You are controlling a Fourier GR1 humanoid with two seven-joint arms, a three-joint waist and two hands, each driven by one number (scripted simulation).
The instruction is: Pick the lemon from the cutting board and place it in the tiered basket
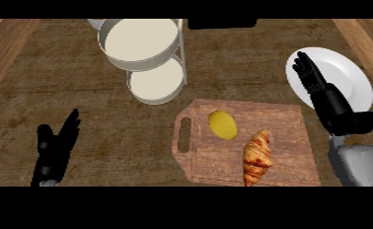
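A yellow lemon (223, 124) lies on the wooden cutting board (287, 124), in its upper left part near the handle slot. The tiered basket (140, 42) stands at the back left, a large round upper tray over a smaller lower tray (157, 85). My right hand (320, 87) is open, fingers straight and pointing away, to the right of the board and well apart from the lemon. My left hand (56, 146) rests open at the lower left, fingers up.
A croissant (257, 157) lies on the board just right of and below the lemon. A white plate (342, 72) sits at the right, partly under my right hand. A dark object (222, 23) stands at the counter's back edge.
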